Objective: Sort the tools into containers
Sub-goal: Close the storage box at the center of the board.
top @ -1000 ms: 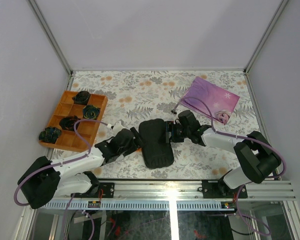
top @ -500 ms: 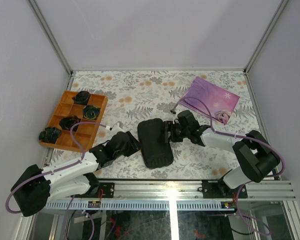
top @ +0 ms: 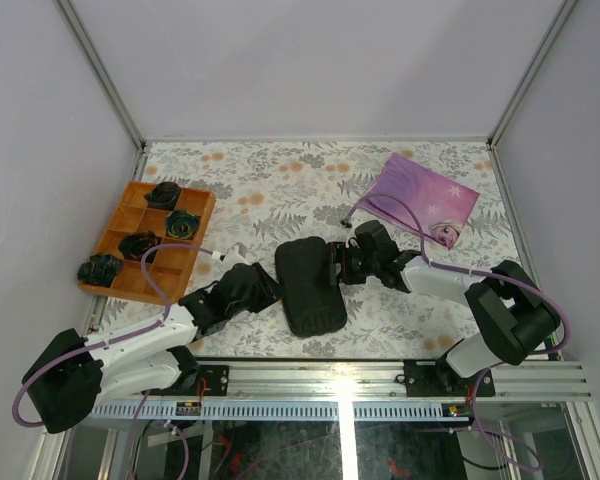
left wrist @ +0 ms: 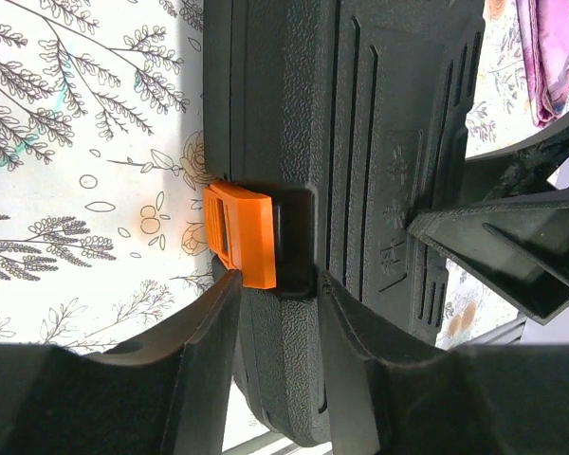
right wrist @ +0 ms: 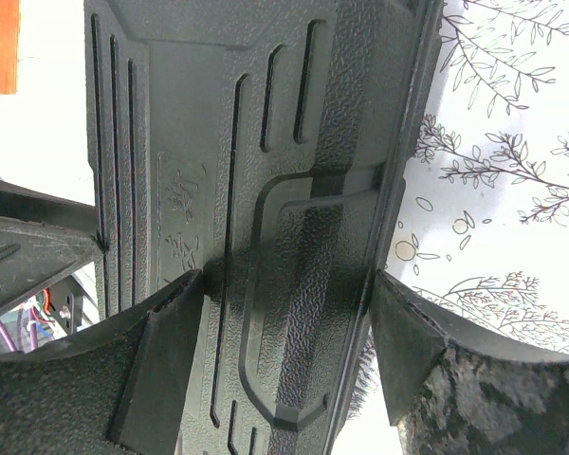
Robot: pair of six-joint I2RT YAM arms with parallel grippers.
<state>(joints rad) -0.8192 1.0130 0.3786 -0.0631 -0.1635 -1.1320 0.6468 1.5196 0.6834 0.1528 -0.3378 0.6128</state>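
The black tool case lies closed on the floral table, with its orange latch on its left edge. My left gripper is shut on that edge just below the latch, both fingers against the case. My right gripper holds the opposite, hinge side of the case. One of its fingers sits on the lid and the other against the rim. No tools are in view.
An orange divided tray holding black coiled lumps sits at the left. A purple printed bag lies at the back right. White walls close in the table on three sides.
The left jaws have closed on the case's latch edge and the left elbow has shifted slightly to the lower left. The case shifted slightly left. The right arm has not moved.
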